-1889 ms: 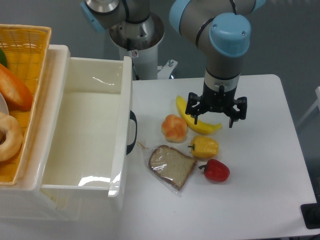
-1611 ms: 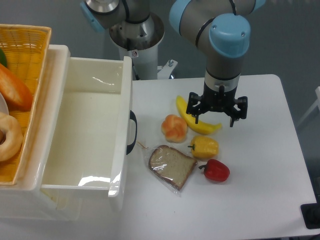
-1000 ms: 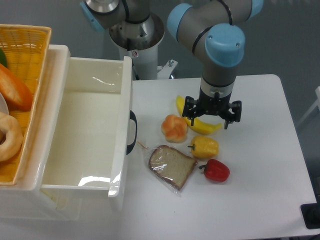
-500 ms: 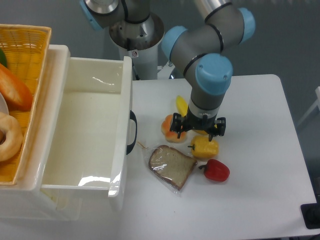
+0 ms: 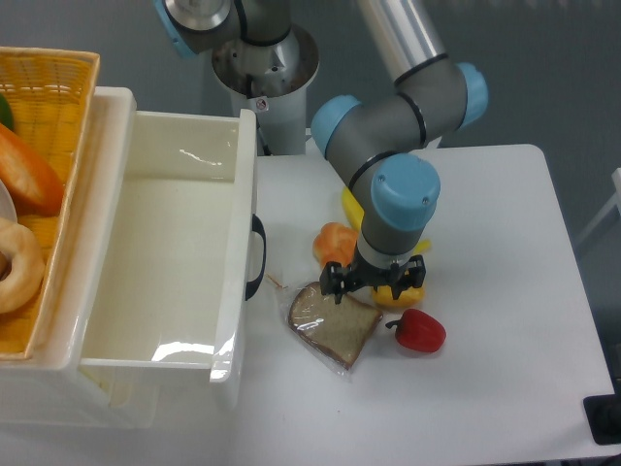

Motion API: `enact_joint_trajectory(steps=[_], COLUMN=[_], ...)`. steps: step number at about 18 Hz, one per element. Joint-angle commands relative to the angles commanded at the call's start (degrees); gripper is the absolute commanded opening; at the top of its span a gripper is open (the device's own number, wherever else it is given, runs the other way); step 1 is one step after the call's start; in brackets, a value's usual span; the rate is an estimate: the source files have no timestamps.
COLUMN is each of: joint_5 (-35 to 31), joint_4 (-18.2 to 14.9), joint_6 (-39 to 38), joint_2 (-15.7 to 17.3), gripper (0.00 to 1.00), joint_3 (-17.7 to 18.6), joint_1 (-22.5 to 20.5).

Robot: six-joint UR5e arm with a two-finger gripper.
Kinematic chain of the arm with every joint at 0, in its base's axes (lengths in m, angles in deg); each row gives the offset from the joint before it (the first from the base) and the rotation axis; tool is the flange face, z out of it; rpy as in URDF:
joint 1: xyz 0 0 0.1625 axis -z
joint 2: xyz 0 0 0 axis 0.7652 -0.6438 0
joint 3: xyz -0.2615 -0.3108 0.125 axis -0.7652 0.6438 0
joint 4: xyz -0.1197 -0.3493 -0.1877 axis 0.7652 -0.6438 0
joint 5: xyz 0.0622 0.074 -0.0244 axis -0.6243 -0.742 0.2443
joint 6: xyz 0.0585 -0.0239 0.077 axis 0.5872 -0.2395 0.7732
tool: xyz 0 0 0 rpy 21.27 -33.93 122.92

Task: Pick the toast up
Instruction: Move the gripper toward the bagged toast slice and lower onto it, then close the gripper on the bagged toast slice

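Camera view: the wrapped toast lies flat near the table's front, beside the red pepper. Above its far edge hovers the gripper, jaws spread, holding nothing. Better to descend centred, avoiding the yellow pepper and bun behind.

The toast sits in clear glossy plastic wrap; the tabletop is smooth matt white; the bin is glossy plastic.
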Motion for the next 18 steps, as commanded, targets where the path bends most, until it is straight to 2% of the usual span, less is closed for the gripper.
enact_joint_trajectory(steps=[5,18], joint_5=[0.0,0.6], joint_4=[0.1,0.4], joint_6=[-0.2,-0.4], joint_2=[-2.2,-3.8], gripper=[1.0,1.0], joint_3=[0.0,0.0], joint_1=[1.3,1.8])
